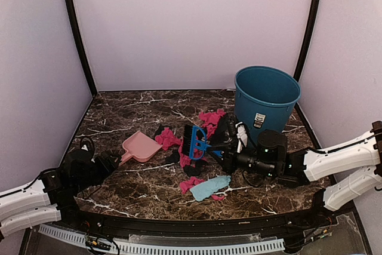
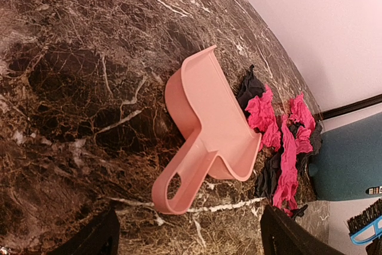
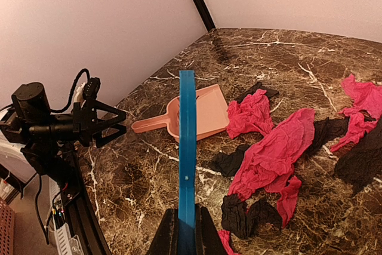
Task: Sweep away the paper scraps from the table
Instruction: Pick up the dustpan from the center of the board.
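Observation:
The paper scraps (image 1: 206,120) lie bunched mid-table, magenta and black, with one light blue scrap (image 1: 210,187) nearer the front. In the right wrist view the scraps (image 3: 274,153) spread to the right of the blue brush (image 3: 187,147). My right gripper (image 3: 186,231) is shut on the brush handle, holding the brush (image 1: 196,140) over the pile. A pale-pink dustpan (image 2: 206,117) lies flat left of the scraps (image 2: 280,141), its handle pointing at my left gripper (image 2: 191,240). That gripper stands open just short of the handle, touching nothing.
A tall blue bin (image 1: 267,103) stands at the back right of the marble table (image 1: 131,108), just right of the pile. Pale walls close in the back and both sides. My left gripper (image 1: 110,162) hovers near the front left edge.

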